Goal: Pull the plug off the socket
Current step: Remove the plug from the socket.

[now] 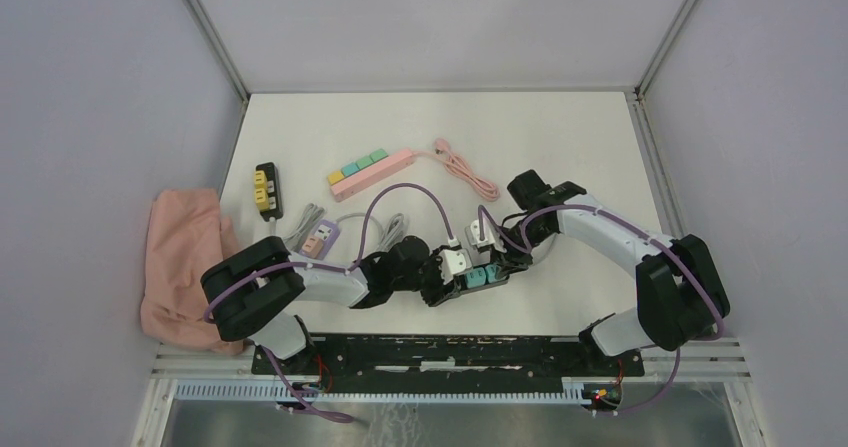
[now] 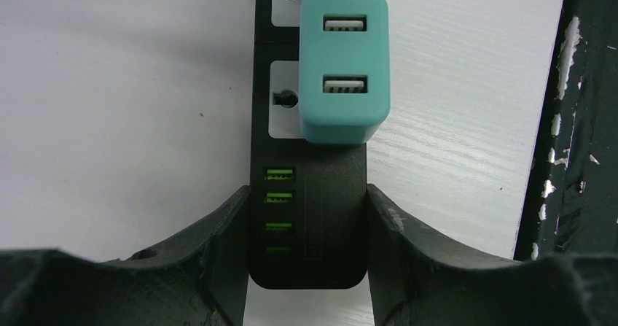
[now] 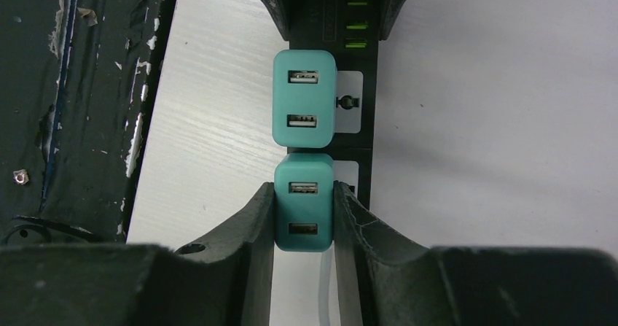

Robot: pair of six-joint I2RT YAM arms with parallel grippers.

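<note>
R claw (image 3: 304, 195) tight on teal plug (image 3: 304, 220)

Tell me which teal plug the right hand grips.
The teal plug farther from the green ports, clamped in the right hand; the other plug is free.

The second teal plug (image 3: 304, 98) stood just beside the gripped teal plug (image 3: 303, 216), with only a thin gap between them. The left fingers (image 2: 218, 249) blocked the USB end of the power strip (image 2: 313, 195). Beyond the strip the surface (image 3: 495, 122) was free; the dark rail (image 3: 73, 85) ran near on the other side
</note>
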